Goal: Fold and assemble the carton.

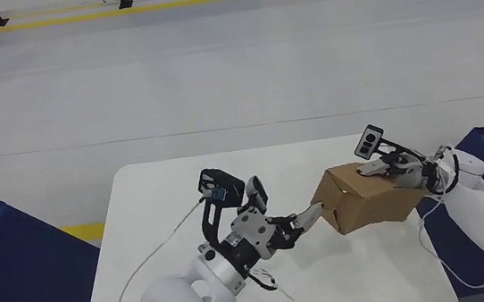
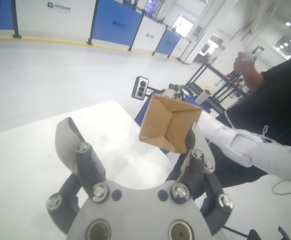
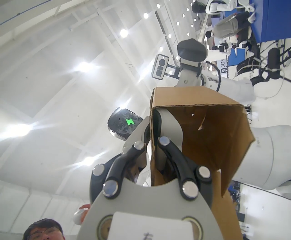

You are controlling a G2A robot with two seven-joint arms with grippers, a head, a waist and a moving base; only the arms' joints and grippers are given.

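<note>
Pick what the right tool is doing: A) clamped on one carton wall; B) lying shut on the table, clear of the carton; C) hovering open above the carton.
A: the right wrist view shows the right tool shut across a wall of the carton, one half of it inside, the other outside.

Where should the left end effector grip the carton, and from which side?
On the carton, probably the folded end's rim at the corner nearest the left end effector, coming from the side opposite the right end effector, which is shut on a wall at the open end. The folded end faces the left one's open fingers, one beside that corner.
</note>
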